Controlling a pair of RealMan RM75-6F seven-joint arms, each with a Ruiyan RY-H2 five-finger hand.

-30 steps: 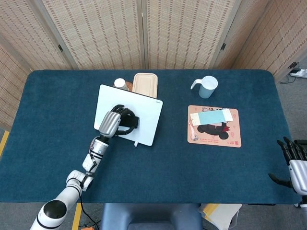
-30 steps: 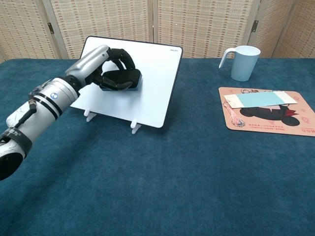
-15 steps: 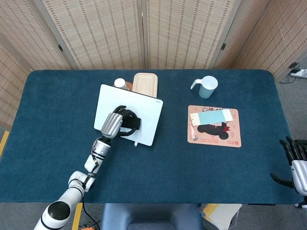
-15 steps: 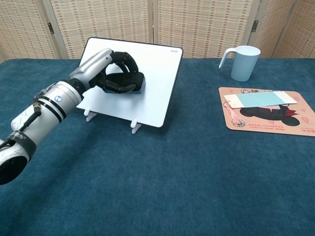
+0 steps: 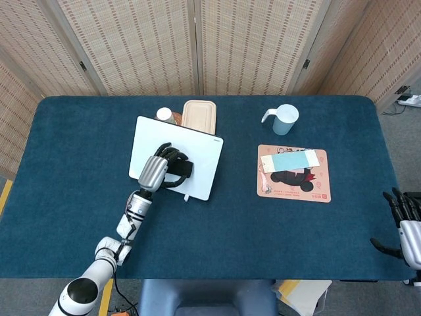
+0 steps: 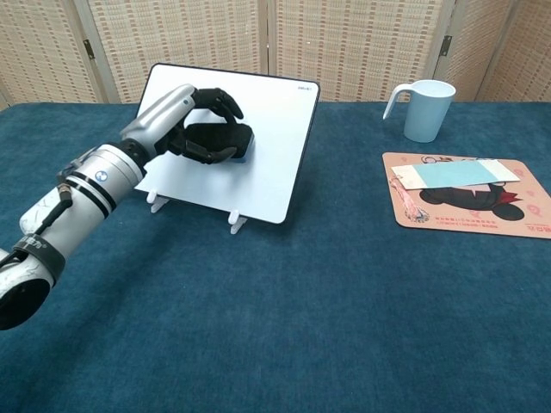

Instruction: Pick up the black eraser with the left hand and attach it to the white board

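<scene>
Blue-clothed table (image 6: 344, 327): against the tilted white board (image 6: 275, 163), the left hand (image 6: 194, 129) has begun loosening its fingers from the black eraser (image 6: 225, 142), suggesting attachment.

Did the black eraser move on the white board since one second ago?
Yes. The black eraser moved slightly right across the white board, toward its right edge, held by the left hand.

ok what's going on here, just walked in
The left hand is holding the black eraser against the face of the white board, which stands tilted on its small feet on the table. Its fingers are starting to loosen from the eraser, but it hasn't let go yet. The right hand is idle at the table's edge, holding nothing.
</scene>
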